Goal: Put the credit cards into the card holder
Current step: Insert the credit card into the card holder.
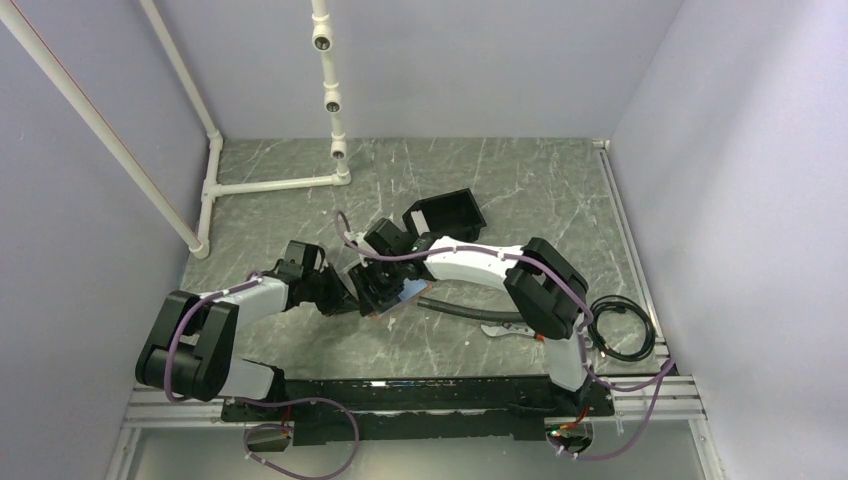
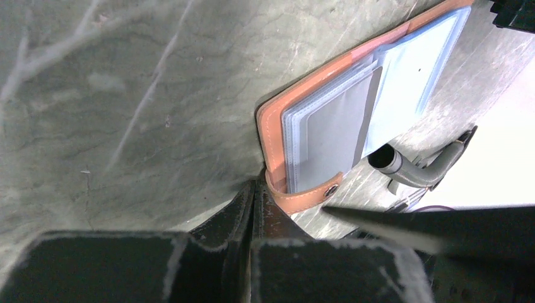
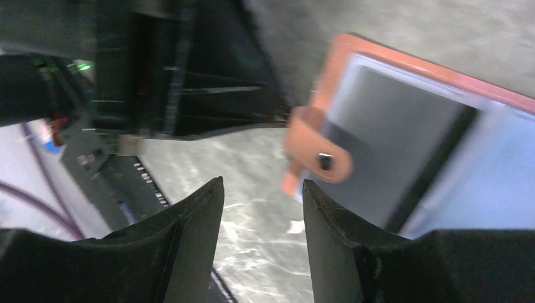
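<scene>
Card holder lies open on the table near the middle in the top view, and both arms meet at it. The left gripper reaches it from the left, and the right gripper hangs over it from behind. A black box stands apart beyond them, and a grey tube lies just beside the holder. From up here I cannot tell how either gripper's jaws stand, nor pick out any loose card.

In the left wrist view, the left fingers are pressed together with their tips at the leather edge beside the snap strap. They appear to hold nothing, just beside that corner of the card holder. Clear sleeves fan out from the spine, and the credit cards seem already sleeved: a grey-blue face nearest and a paler blue one beyond.

In the right wrist view, which is blurred, the right fingers are spread wide with nothing between them, just off the strap end.

The lack of a hold looks like the weak point. No grip on the holder lets it pivot or slip if the right gripper pushes on a sleeve. The loose strap lies across the sleeve mouths, so it could catch a fingertip or block a card. The two grippers are also very near each other, so a small sideways error could knock them together and jolt the holder.
</scene>
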`<state>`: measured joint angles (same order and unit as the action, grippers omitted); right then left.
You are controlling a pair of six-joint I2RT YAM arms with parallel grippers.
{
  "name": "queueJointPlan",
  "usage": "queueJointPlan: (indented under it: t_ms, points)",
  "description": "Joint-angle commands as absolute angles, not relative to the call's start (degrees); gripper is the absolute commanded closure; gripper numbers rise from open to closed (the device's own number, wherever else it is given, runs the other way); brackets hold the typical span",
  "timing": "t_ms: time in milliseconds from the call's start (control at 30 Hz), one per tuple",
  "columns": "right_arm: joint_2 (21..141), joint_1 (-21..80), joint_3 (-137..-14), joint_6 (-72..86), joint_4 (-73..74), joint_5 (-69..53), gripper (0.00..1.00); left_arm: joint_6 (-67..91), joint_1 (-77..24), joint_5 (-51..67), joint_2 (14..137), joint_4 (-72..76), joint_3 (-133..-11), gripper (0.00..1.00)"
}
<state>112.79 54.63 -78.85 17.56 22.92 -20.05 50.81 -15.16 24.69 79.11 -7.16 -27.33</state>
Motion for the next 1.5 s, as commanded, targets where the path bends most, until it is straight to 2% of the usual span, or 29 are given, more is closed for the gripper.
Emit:
queueJointPlan:
  t_ms: [0, 67, 200, 367, 567, 800, 900, 1000, 1067, 1267, 1367, 1467]
  points:
    - [111.0, 52.9, -78.0, 20.9, 14.2, -31.3, 0.48, 50.8, -15.6, 22.6, 79.2, -7.6, -26.5, 0.95]
    - [108.5, 50.2, -74.7, 22.9, 11.8, -32.2, 0.47, 50.5, -15.6, 21.8, 77.8, -9.3, -26.6, 0.95]
    - [104.7, 47.7, -73.6, 18.8, 17.3, -25.3, 0.4, 49.2, -15.5, 19.1, 74.5, -13.7, -26.6, 0.93]
    - [108.1, 46.4, -74.1, 15.9, 20.1, -23.3, 0.32, 49.2, -15.5, 19.2, 74.3, -13.3, -26.3, 0.92]
    - [112.9, 48.8, -75.1, 17.4, 17.0, -25.0, 0.33, 50.8, -15.5, 22.2, 79.4, -7.6, -25.7, 0.94]
    - [110.7, 52.8, -78.4, 17.5, 19.1, -20.3, 0.35, 50.4, -15.6, 21.1, 78.3, -9.5, -26.9, 0.94]
    - [106.8, 50.4, -78.1, 16.0, 23.6, -14.6, 0.32, 49.7, -15.6, 19.5, 75.2, -13.1, -27.1, 0.9]
    - [102.5, 45.4, -74.5, 16.8, 25.1, -14.2, 0.29, 49.1, -15.5, 17.8, 70.8, -17.3, -27.2, 0.81]
    - [99.6, 41.8, -70.2, 18.6, 23.5, -15.9, 0.27, 49.0, -15.5, 17.5, 67.8, -19.6, -27.3, 0.74]
    - [96.2, 36.8, -59.1, 27.8, 13.7, -18.5, 0.24, 49.6, -15.6, 23.0, 62.3, -18.4, -28.7, 0.65]
    - [96.3, 36.2, -55.7, 32.4, 7.0, -20.3, 0.24, 49.9, -16.1, 25.6, 64.3, -17.0, -30.5, 0.69]
    - [97.9, 36.1, -54.1, 34.4, 2.4, -21.9, 0.25, 50.0, -16.6, 23.3, 66.2, -17.8, -30.9, 0.73]
